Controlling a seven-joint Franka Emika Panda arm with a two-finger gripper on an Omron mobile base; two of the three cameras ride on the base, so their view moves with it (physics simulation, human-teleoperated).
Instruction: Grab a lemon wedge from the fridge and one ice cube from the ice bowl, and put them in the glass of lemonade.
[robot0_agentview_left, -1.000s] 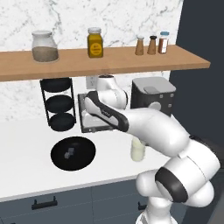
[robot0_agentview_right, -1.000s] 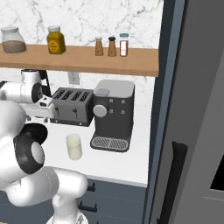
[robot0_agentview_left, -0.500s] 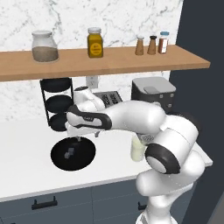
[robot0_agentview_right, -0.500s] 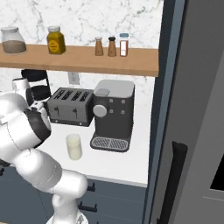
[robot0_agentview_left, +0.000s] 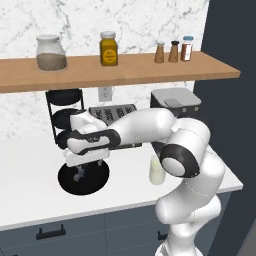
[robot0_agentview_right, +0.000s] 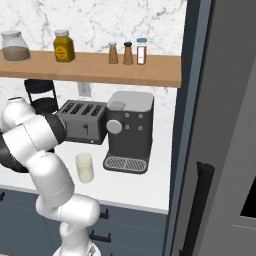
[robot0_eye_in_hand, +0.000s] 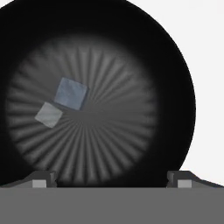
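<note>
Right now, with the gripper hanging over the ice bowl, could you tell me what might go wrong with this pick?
1. Two ice cubes lie touching in the ice bowl. The open gripper might take both or knock one away.
2. The cubes sit off to one side of the fingers' line in the hand view, so a straight descent could close on nothing.
3. The glass stands close beside the arm's elbow; a wide swing back might tip it.

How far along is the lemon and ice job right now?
Nothing looks finished: the glass of lemonade stands on the counter with nothing visibly added. In hand: the open end effector hovers over the ice bowl, two ice cubes below it, none gripped. Left: the ice grab, the lemon wedge from the fridge.
</note>
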